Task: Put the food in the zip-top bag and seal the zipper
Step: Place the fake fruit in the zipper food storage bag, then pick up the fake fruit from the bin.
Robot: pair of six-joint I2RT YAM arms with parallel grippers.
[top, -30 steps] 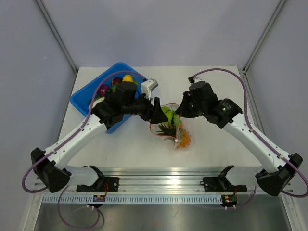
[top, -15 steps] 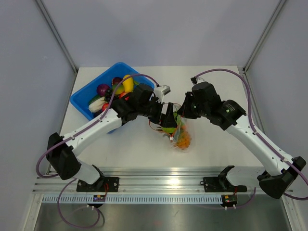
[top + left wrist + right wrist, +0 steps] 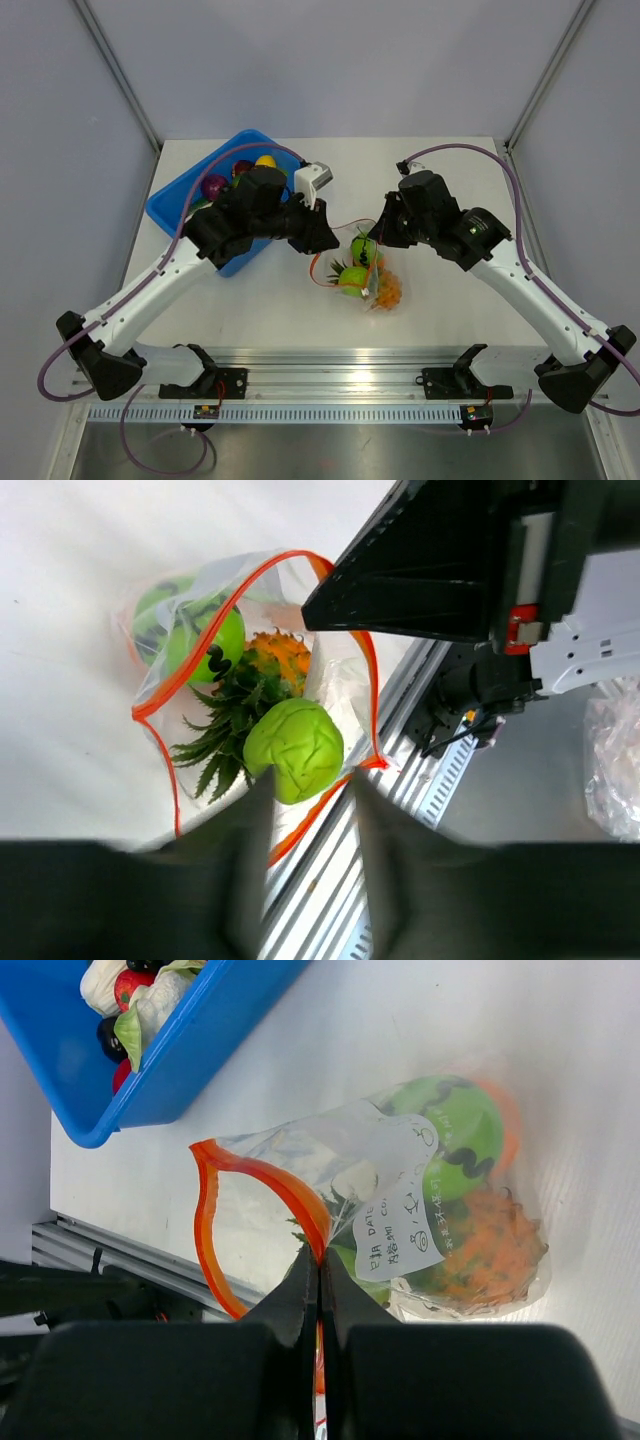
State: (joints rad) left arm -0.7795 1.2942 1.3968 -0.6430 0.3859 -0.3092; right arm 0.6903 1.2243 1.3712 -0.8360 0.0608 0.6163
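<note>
Pinching the zipper (image 3: 205,1215) at one o'clock on the zip-top bag (image 3: 400,1150), right jaws are clenched; left jaws hover released at ten o'clock.

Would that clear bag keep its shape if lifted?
Probably not: the zip-top bag looks thin and crinkly, so it should sag. The food inside would likely slump to the bottom. The right gripper pinches only the zipper, so it might slip.

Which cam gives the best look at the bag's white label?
Right wrist: the white label faces the lens, handwriting visible. Top external shows the bag small, label not distinguishable. Left wrist looks into the bag's open mouth; no label clearly seen.
</note>
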